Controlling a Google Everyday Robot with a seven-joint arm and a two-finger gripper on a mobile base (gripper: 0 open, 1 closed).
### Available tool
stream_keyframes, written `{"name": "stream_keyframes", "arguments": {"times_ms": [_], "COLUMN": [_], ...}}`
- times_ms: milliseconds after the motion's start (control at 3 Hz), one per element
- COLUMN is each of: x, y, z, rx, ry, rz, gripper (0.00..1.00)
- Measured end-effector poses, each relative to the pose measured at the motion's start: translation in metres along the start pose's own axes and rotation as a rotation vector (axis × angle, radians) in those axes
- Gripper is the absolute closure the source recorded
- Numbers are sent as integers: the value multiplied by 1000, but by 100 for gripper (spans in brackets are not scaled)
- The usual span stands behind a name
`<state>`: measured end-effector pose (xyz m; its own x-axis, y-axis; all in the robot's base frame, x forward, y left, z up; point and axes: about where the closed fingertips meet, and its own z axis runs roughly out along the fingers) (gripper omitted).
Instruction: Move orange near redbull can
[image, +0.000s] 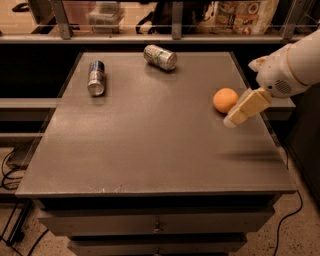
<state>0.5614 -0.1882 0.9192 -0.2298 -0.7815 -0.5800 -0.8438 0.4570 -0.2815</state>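
**Orange free on the table, gripper just beside it**

The orange (225, 100) lies on the grey table (150, 145), and nothing holds it. It is round and smooth, so I think it stays in its place only because the top is flat. A careless touch could make it roll.

The gripper (233, 118) hangs just to the right of the orange and a little nearer to the front. It is tilted, and its pale tan end points down and to the left, toward the lower right side of the orange. The two are very close, but I cannot say whether they touch. The gripper is wide open, though from where I stand it looks like one tan block. It carries nothing. The white arm (292, 67) comes in from the right of the orange, so I judge this to be the approach before the grasp, and the carrying is not yet begun.

The redbull can (96, 78) lies on its side well apart from the orange, far to its left and a little further back. Its silver top faces the front. Another can (160, 56), silver-white with green marks, also lies on its side, behind the orange and to its left. It is nearer to the orange than the blue one. In my judgement the orange must travel left across the table and pass in front of this second can.
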Motion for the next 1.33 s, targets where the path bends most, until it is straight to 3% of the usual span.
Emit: {"name": "stream_keyframes", "arguments": {"times_ms": [667, 1333], "x": [-1, 4], "y": [-25, -25], "z": [46, 77], "rx": [-9, -48], "ry": [-39, -8], "rz": [49, 83], "gripper": [0, 41]}}
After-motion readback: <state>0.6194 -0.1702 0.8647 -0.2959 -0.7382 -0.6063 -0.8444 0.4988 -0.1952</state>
